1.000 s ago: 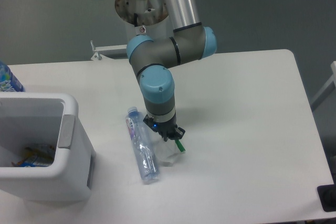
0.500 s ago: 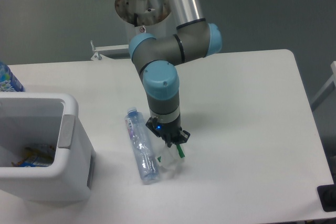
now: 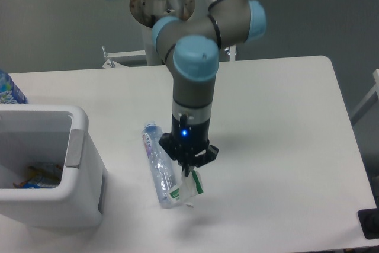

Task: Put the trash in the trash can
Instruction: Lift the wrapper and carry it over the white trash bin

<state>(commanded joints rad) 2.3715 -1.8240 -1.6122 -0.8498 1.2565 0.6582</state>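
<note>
My gripper (image 3: pixel 189 169) points down at a slant over the table's front middle and is shut on the crumpled white wrapper (image 3: pixel 186 187) with its green strip, which hangs just below the fingers, lifted off the table. The slim clear crushed bottle (image 3: pixel 158 165) with a pale blue cap lies on the table right beside it, to the left, cap pointing away. The white trash can (image 3: pixel 76 140) with a grey side panel stands at the front left, its mouth open upward.
Some colourful scraps lie at the bottom of the trash can. A bottle with a bright blue label (image 3: pixel 9 90) stands behind the can at the left edge. The white table (image 3: pixel 278 146) extends to the right; a dark object (image 3: pixel 370 223) sits at its front right corner.
The arm has risen and straightened over the last second, and the wrapper, which lay on the table under the fingers, now hangs lifted from them. The bottle has not moved.
</note>
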